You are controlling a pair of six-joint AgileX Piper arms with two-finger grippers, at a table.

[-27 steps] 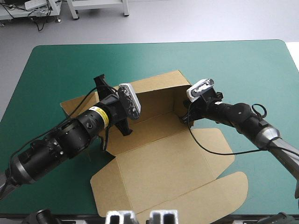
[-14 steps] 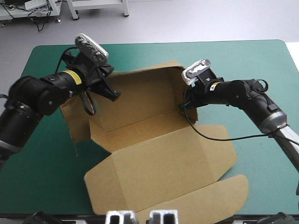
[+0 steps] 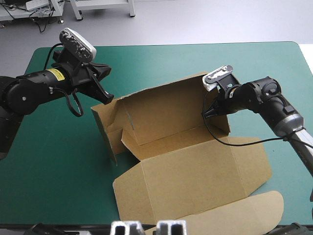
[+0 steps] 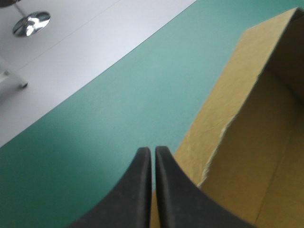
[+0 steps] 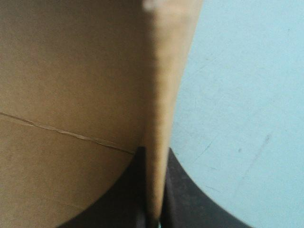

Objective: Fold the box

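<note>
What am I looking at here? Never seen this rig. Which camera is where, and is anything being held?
Two robot arms work at a table with a teal-green cover. The wide picture comes from a camera above and behind the robot. The other two come from a camera on each wrist, looking forward along that arm's grasping part. On the cover lies a brown box, a cut sheet of board, its back wall raised and its near panels flat. The right end effector is shut on an upright edge at the box's right end. The left end effector is shut, beside the box's left wall.
</note>
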